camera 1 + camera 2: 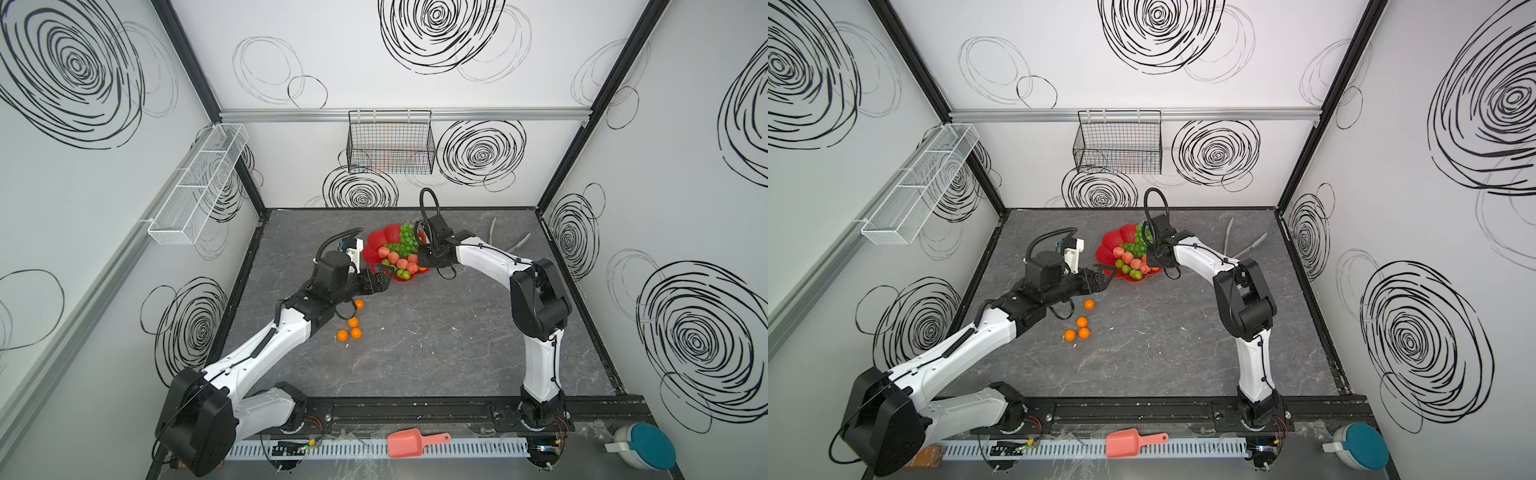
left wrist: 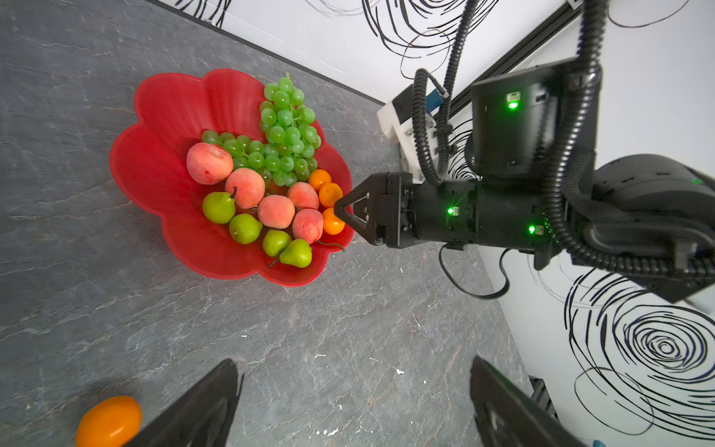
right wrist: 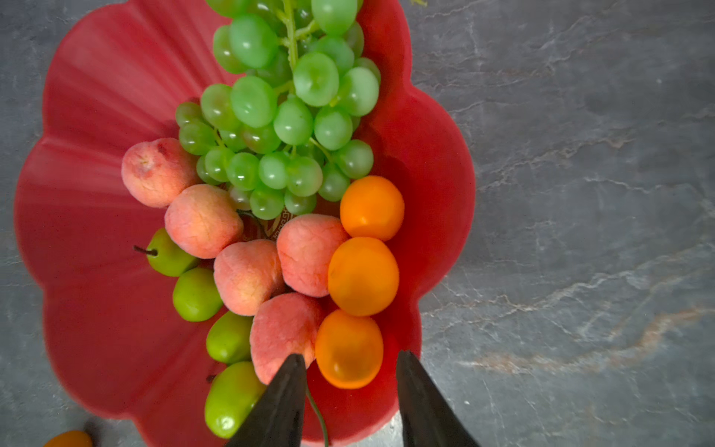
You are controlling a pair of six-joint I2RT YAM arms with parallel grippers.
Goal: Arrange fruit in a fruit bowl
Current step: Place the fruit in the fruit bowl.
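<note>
The red scalloped fruit bowl (image 1: 374, 243) (image 1: 1105, 249) (image 2: 162, 116) (image 3: 96, 96) stands at the back middle of the table. In it lie green grapes (image 2: 284, 131) (image 3: 294, 116), several peaches (image 2: 247, 187) (image 3: 203, 220), several pears (image 2: 218, 207) (image 3: 197, 294) and three tangerines (image 2: 330, 194) (image 3: 363, 276). My right gripper (image 2: 340, 211) (image 3: 350, 354) hangs open over the bowl's right rim, with the nearest tangerine (image 3: 348, 348) lying loose just ahead of its fingertips. My left gripper (image 1: 388, 276) (image 2: 354, 362) is open and holds nothing, at the bowl's front left. Several tangerines (image 1: 353, 322) (image 1: 1082, 322) lie on the table.
A black wire basket (image 1: 390, 145) hangs on the back wall and a white mesh rack (image 1: 199, 183) on the left wall. A pink scoop (image 1: 415, 442) and a teal-lidded container (image 1: 642, 446) sit past the front rail. One loose tangerine (image 2: 108, 422) lies beside my left fingers.
</note>
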